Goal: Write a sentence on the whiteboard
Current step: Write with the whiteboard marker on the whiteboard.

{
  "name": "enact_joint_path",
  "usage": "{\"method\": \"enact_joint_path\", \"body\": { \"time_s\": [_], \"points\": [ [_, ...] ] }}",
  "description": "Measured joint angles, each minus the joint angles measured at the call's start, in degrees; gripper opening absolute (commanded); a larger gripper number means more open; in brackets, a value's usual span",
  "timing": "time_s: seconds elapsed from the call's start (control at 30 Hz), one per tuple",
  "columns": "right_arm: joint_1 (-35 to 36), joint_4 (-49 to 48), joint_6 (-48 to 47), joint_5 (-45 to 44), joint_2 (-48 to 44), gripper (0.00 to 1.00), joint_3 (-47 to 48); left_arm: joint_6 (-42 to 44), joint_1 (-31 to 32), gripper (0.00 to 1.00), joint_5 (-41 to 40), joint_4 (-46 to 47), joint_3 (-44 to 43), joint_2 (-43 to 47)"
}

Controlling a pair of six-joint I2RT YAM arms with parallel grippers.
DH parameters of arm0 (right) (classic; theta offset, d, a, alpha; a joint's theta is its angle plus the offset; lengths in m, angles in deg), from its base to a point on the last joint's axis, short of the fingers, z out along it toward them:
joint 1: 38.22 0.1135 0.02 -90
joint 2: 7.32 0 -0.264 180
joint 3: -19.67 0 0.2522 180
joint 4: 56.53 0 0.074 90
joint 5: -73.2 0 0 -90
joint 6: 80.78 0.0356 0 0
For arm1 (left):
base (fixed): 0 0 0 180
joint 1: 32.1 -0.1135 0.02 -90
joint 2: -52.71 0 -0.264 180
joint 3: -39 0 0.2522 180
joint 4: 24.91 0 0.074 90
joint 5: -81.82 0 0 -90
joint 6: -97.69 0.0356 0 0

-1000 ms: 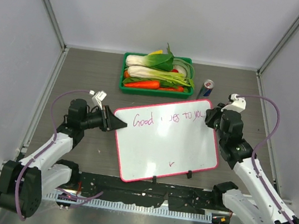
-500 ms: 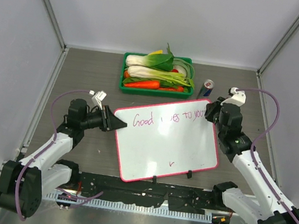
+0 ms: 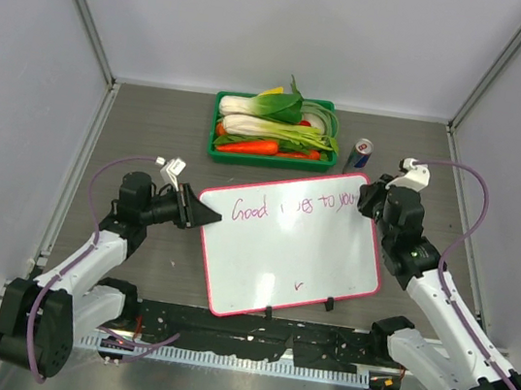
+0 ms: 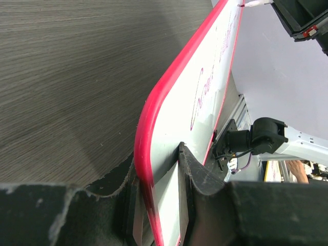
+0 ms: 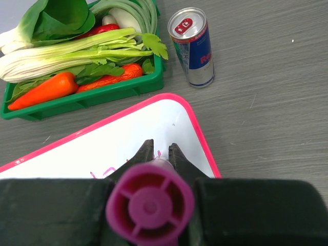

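Plainly, the sentence (image 3: 300, 206) runs in one thin magenta-purple line across the upper part of the whiteboard (image 3: 287, 248). "Good" reads clearly at the left and "to you" at the right, while the word between them is washed out by glare in the top view. A small lone purple tick (image 3: 298, 283) sits lower down, well apart from the writing. The whiteboard is glossy white with a pink-red frame and rounded corners. It is held up skewed above the grey tabletop (image 3: 152, 130), with two black clips (image 3: 330, 303) on its near edge.

The left tool (image 3: 201, 213) is clamped on the board's left rim; in the left wrist view its fingers (image 4: 187, 174) pinch the frame from both sides. The right tool (image 3: 370, 200) is at the board's far right corner, at the end of the line, closed around a marker (image 5: 149, 205) whose magenta end faces the wrist camera. The marker's tip is hidden, so contact with the board cannot be judged.

Beyond the board's far edge stands a green tray (image 3: 216, 149) of vegetables, with an upright drink can (image 3: 360, 155) just to its right.
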Motion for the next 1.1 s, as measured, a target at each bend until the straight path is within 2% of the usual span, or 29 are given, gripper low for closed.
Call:
{"method": "enact_joint_path", "body": {
  "time_s": [0.7, 1.1],
  "points": [
    [0.0, 3.1, 0.0, 0.7, -4.0, 0.01, -2.0, 0.0, 0.0, 0.0, 0.0, 0.1, 0.0, 0.0],
    [0.0, 4.2, 0.0, 0.3, -5.5, 0.01, 1.6, 0.0, 0.0, 0.0, 0.1, 0.1, 0.0, 0.0]
  ]
}}
